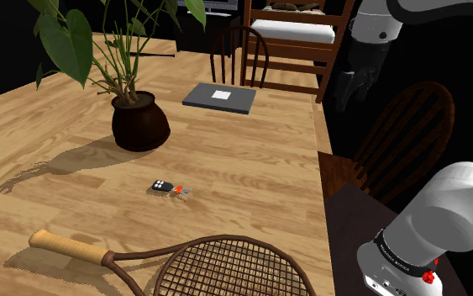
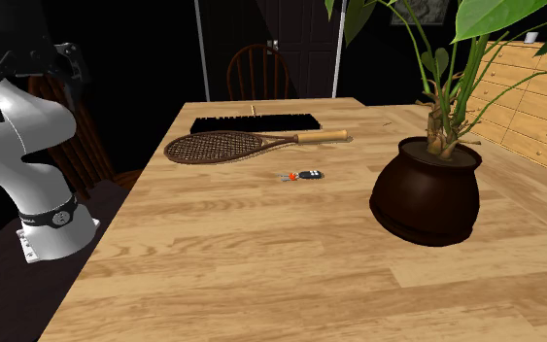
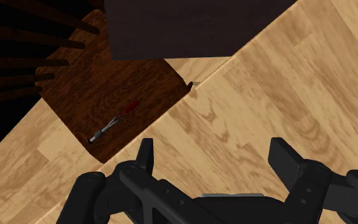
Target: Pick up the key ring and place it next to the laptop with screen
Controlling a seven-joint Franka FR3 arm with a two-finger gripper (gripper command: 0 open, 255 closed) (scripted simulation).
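A pale wooden table [image 1: 251, 168] dominates; a dark spindle-back chair [image 1: 239, 52] stands at its far edge, a light chest of drawers [image 2: 529, 97] nearby, black area beyond.

Bright, warm on desk [image 1: 251, 160]; surrounded by black area. Lit from shoulder view's right: long soft shadow from potted plant [image 1: 139, 120] stretching left across wood, thinner one along racket [image 1: 226, 269] handle. Dim around chair [image 1: 419, 91].

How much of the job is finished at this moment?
Nothing looks done: the small black-and-orange key ring lies on the wooden table, well apart from the closed grey laptop. In hand: nothing; the black pincer is open and empty. Left: reach, grasp, carry, place.
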